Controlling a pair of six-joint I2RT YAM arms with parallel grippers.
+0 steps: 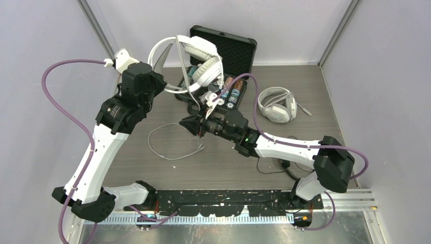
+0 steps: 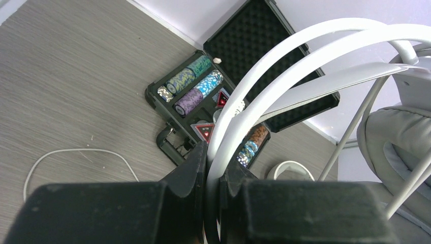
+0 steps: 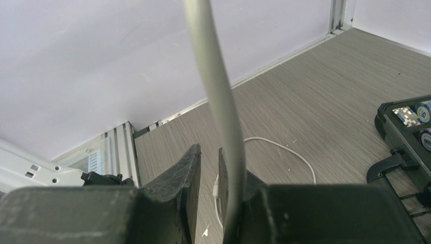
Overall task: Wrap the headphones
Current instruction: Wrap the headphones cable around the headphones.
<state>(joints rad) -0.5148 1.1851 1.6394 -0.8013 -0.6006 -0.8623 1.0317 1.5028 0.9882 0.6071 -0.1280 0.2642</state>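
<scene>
My left gripper (image 1: 167, 85) (image 2: 213, 168) is shut on the headband (image 2: 284, 56) of a large white headset (image 1: 201, 58) and holds it in the air above the table's far middle. Its grey cable (image 3: 213, 86) hangs down past my right gripper (image 1: 185, 124) (image 3: 208, 152). That cable crosses in front of the right finger; the jaws stand a narrow gap apart with nothing seen between them. The cable's tail (image 1: 173, 147) loops on the table. A second white headset (image 1: 277, 105) lies at the right. Only a thin cable and a few dark parts of the black pair show, under my right arm.
An open black case of poker chips (image 1: 231, 94) (image 2: 193, 91) stands at the back under the lifted headset, its foam lid (image 1: 228, 48) raised. Its corner shows in the right wrist view (image 3: 406, 127). Grey walls close in on the left, back and right.
</scene>
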